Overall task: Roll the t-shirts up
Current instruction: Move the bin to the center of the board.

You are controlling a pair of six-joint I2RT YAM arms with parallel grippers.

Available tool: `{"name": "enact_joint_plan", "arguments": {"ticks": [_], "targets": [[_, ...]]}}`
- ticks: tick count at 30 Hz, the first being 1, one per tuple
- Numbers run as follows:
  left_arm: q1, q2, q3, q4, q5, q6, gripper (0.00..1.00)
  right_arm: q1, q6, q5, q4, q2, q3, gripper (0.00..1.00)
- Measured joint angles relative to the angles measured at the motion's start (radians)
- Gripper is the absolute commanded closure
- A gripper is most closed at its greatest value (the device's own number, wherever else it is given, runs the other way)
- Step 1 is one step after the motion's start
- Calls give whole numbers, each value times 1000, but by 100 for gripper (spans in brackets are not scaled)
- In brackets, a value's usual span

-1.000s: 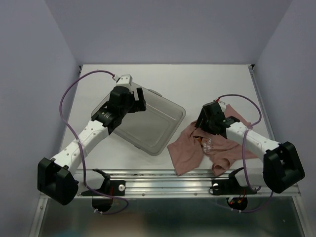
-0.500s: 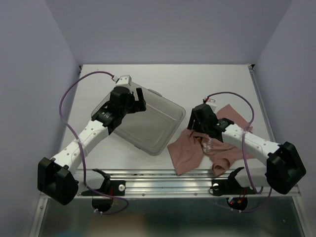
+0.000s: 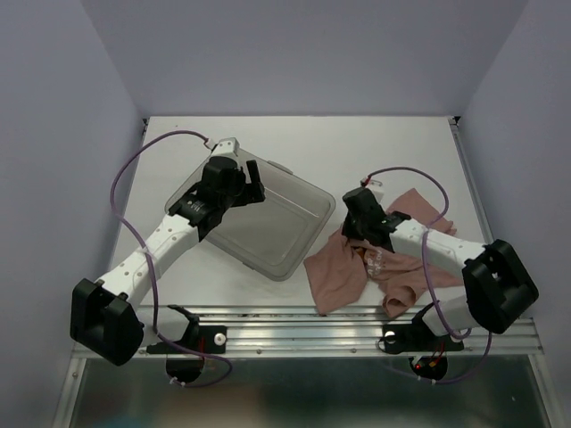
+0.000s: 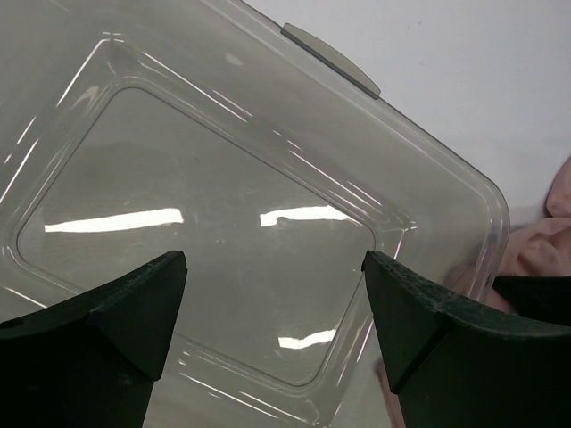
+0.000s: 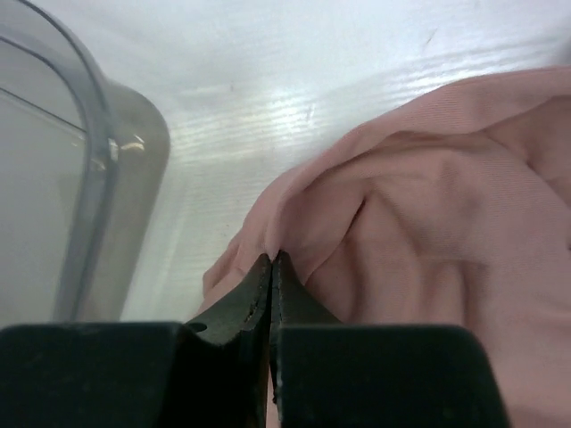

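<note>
1. The t-shirt (image 3: 343, 272) lies crumpled on the surface (image 3: 357, 152) in front of the right arm (image 3: 437, 245). It sits just right of the clear bin (image 3: 268, 223), with one sleeve trailing toward the near edge. Bunched like this it cannot be rolled, so spreading it flat looks like the step in hand.

2. The right jaws are clenched on a raised fold of the t-shirt (image 5: 428, 205) at its bin-side edge. In the right wrist view the tips meet exactly where the pink ridge peaks. A high fold gives thin cloth something to pinch, which is probably why the grip sits there and not on a flat patch.

3. That hold is near the garment's left border, close to the bin's wall (image 5: 98, 160) though not touching it. From here the edge could be drawn outward to open the heap.

4. The left arm (image 3: 169, 241) reaches over the bin, its jaws released and spread wide above the empty bottom (image 4: 223, 178). They grasp nothing. The pose seems to be a waiting one, clear of the cloth.

5. The pinch is shallow, so the soft cotton could slip free under a quick pull.

6. The chest print is mostly hidden beneath folds and the right arm.
</note>
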Motion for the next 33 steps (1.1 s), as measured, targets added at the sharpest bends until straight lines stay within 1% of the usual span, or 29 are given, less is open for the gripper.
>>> {"name": "enact_joint_plan", "arguments": {"ticks": [3, 5, 6, 8, 9, 11, 12, 15, 17, 20, 22, 23, 24, 26, 27, 29, 30, 31, 33], "targets": [[-8, 38, 0, -1, 25, -3, 12, -22, -3, 25, -8, -80, 0, 99], [-29, 72, 0, -2, 43, -4, 14, -65, -12, 38, -10, -148, 0, 99], [-58, 98, 0, -5, 48, -4, 18, -102, -17, 45, -13, -188, 0, 99], [-127, 143, 5, -19, 63, -3, 20, -172, -28, 60, -21, -242, 0, 99], [-167, 164, 11, -27, 72, -2, 21, -185, -30, 63, -24, -251, 0, 99], [-251, 199, 29, -39, 89, 2, 21, -240, -37, 77, -43, -279, 0, 99], [-314, 222, 45, -45, 95, 5, 21, -248, -40, 78, -48, -281, -1, 99], [-437, 277, 95, -63, 86, 12, 15, -263, -43, 82, -67, -282, -6, 99], [-489, 319, 128, -74, 72, 15, 14, -263, -43, 82, -70, -282, -14, 99], [-524, 384, 172, -93, 27, 17, 14, -263, -42, 79, -81, -282, -27, 99], [-536, 420, 191, -103, -3, 20, 18, -263, -42, 77, -85, -282, -33, 99], [-542, 451, 203, -112, -27, 23, 24, -263, -39, 76, -90, -282, -34, 99], [-547, 471, 213, -118, -43, 25, 26, -263, -39, 74, -91, -282, -34, 99], [-555, 510, 226, -129, -86, 30, 33, -263, -38, 73, -91, -284, -34, 99], [-559, 539, 232, -137, -109, 32, 40, -263, -36, 72, -92, -286, -34, 99], [-562, 563, 233, -156, -144, 36, 48, -263, -35, 71, -92, -290, -34, 99], [-563, 575, 233, -171, -170, 47, 55, -263, -35, 70, -93, -294, -34, 99], [-563, 580, 233, -182, -191, 53, 59, -263, -35, 70, -93, -297, -34, 99], [-563, 581, 234, -193, -214, 66, 61, -263, -34, 70, -95, -299, -34, 99]]}}
